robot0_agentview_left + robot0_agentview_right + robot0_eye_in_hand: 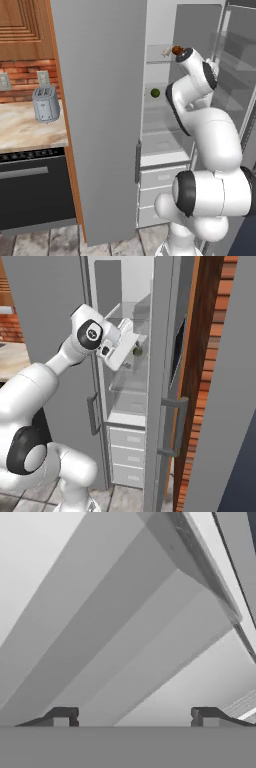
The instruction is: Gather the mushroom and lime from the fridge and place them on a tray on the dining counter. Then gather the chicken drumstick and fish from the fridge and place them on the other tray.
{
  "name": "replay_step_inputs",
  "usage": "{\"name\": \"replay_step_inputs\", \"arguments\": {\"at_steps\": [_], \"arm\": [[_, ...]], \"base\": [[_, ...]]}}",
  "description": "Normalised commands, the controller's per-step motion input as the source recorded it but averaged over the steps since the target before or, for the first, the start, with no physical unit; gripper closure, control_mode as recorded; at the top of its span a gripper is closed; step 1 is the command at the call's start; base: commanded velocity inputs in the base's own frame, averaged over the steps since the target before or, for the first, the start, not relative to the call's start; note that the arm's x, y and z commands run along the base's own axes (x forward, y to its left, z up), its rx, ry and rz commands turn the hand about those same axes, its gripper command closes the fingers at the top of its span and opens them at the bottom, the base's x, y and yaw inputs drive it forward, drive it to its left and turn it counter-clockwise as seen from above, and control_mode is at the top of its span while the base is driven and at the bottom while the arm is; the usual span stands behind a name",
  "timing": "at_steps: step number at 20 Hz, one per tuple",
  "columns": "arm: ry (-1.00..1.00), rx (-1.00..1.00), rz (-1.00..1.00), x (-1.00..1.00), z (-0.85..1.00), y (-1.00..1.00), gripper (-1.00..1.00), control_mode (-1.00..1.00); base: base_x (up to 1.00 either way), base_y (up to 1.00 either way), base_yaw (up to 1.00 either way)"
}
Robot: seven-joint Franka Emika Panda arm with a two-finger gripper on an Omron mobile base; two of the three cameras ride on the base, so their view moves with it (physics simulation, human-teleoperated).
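Note:
The fridge [100, 100] stands with the right door swung out, its white inside and glass shelves showing. On the top shelf lies the chicken drumstick [176, 50], reddish-brown with a whitish bone end, right beside my wrist. One shelf lower sits the lime [155, 92], also seen just past my hand as a small dark green ball [138, 350]. My arm reaches into the fridge at top-shelf height. In the hand view my gripper [133, 717] is open, fingertips [62, 717] wide apart with nothing between them, facing bare shelves and wall. The mushroom, fish, trays and dining counter are out of view.
The closed left door fills the foreground, and the right door [162, 381] with its bar handle [175, 426] hems my arm in. White drawers [155, 185] sit below the shelves. A grey toaster [46, 103] stands on the marbled counter [25, 130] to the left.

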Motion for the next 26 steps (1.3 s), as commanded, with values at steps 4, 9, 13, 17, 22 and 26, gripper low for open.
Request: {"name": "replay_step_inputs", "arguments": {"at_steps": [4, 9, 13, 17, 22, 26], "arm": [[-0.01, 0.0, -0.16, 0.0, -0.17, 0.0, -1.0, -1.0], [0.0, 0.0, -0.14, 0.0, -0.22, 0.0, -1.0, -1.0], [-0.01, 0.0, -0.13, 0.0, -0.16, 0.0, -1.0, -1.0], [-0.02, 0.0, -0.14, 0.0, -0.01, -0.02, -1.0, -1.0], [-0.01, 0.0, -0.16, 0.0, 0.0, -0.32, -1.0, -1.0], [0.0, 0.0, -0.16, 0.0, 0.0, -0.35, -1.0, -1.0]], "base": [[0.0, 0.0, 0.0], [0.0, 0.0, 0.0], [0.0, 0.0, 0.0], [0.0, 0.0, 0.0], [0.0, 0.0, 0.0], [0.0, 0.0, 0.0]]}}
